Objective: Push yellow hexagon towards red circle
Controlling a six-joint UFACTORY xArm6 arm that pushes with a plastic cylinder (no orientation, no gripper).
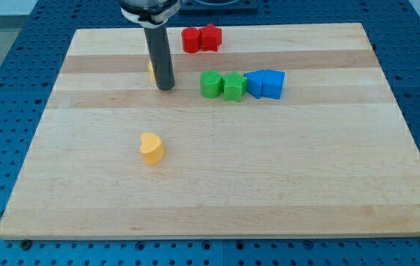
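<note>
My tip point(165, 88) rests on the board in the upper left part of the view. A yellow block point(151, 71), likely the yellow hexagon, peeks out from behind the rod's left side and touches it; most of it is hidden. Two red blocks sit side by side near the view's top: the left one point(190, 40) looks round, and the right one point(210, 37) has a notched shape. They lie up and to the right of my tip.
A yellow heart point(151, 148) lies below my tip. To the right of my tip stands a row of a round green block point(211, 83), a green star point(234, 86) and two blue blocks point(255, 83) point(273, 84). The wooden board point(217, 199) ends in blue pegboard.
</note>
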